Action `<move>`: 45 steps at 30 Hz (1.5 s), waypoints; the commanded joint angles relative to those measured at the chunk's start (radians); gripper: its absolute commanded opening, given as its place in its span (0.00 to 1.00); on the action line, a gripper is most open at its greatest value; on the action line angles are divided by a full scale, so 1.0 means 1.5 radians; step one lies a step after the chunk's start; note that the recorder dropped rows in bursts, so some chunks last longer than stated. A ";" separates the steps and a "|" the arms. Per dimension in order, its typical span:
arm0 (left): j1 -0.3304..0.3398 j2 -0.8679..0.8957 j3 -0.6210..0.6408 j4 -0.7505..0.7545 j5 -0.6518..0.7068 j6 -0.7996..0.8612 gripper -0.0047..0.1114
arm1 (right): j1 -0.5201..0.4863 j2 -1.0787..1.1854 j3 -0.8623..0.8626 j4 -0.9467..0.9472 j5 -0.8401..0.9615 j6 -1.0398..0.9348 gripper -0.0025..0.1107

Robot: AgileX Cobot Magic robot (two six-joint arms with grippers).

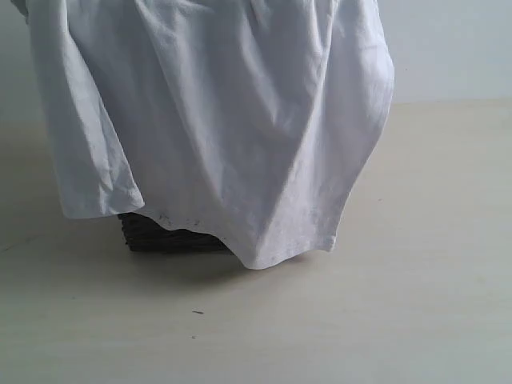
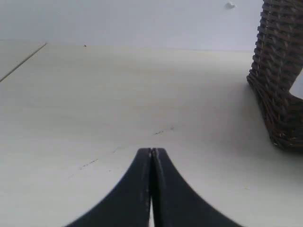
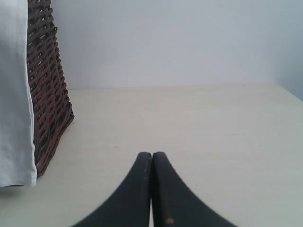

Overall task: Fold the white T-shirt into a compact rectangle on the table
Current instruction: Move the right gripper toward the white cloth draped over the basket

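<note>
The white T-shirt (image 1: 216, 120) hangs draped over a dark wicker basket (image 1: 164, 236) and fills the upper left of the exterior view; its hem falls close to the pale beige table (image 1: 384, 304). Its lettering and neck tag are hidden. No gripper shows in the exterior view. In the left wrist view my left gripper (image 2: 152, 151) is shut with nothing in it, well above the table (image 2: 94, 104), apart from the basket (image 2: 279, 71). My right gripper (image 3: 152, 154) is shut and empty too, with the basket (image 3: 47, 94) and a strip of the shirt (image 3: 14, 94) off to one side.
The wicker basket stands on the table under the shirt, only its base showing in the exterior view. A pale wall (image 1: 448, 48) rises behind the table. A seam or edge line (image 2: 23, 59) crosses one corner of the tabletop in the left wrist view.
</note>
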 commanded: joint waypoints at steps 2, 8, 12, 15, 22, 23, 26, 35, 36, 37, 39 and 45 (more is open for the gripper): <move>0.003 -0.003 -0.001 0.001 -0.006 0.001 0.04 | -0.004 -0.003 0.003 -0.001 -0.005 -0.003 0.02; 0.003 -0.003 -0.001 0.001 -0.006 0.001 0.04 | -0.004 -0.003 0.003 -0.001 -0.005 -0.003 0.02; 0.003 -0.003 -0.001 0.001 -0.006 0.001 0.04 | -0.004 -0.003 0.003 -0.001 -0.005 -0.003 0.02; 0.003 -0.003 -0.001 0.001 -0.006 0.001 0.04 | -0.004 -0.003 0.003 0.006 -0.004 -0.009 0.02; 0.003 -0.003 -0.001 0.001 -0.006 0.001 0.04 | -0.004 0.208 -0.054 -0.044 -0.110 -0.129 0.02; 0.003 -0.003 -0.001 0.001 -0.006 0.001 0.04 | -0.004 0.261 -0.073 -0.045 -0.110 -0.137 0.02; 0.003 -0.003 -0.001 0.001 -0.006 0.001 0.04 | -0.004 0.422 -0.142 -0.059 -0.107 -0.181 0.02; 0.003 -0.003 -0.001 0.001 -0.006 0.001 0.04 | -0.004 0.769 -0.375 0.070 0.117 -0.090 0.02; 0.003 -0.003 -0.001 0.001 -0.006 0.001 0.04 | -0.004 0.780 -0.388 0.112 0.130 -0.098 0.02; 0.003 -0.003 -0.001 0.001 -0.006 0.001 0.04 | -0.004 0.783 -0.398 0.146 0.139 -0.129 0.02; 0.003 -0.003 -0.001 0.001 -0.006 0.001 0.04 | -0.004 0.781 -0.419 0.262 0.180 -0.334 0.02; 0.003 -0.003 -0.001 0.001 -0.006 0.001 0.04 | -0.004 0.780 -0.480 0.554 0.437 -0.998 0.02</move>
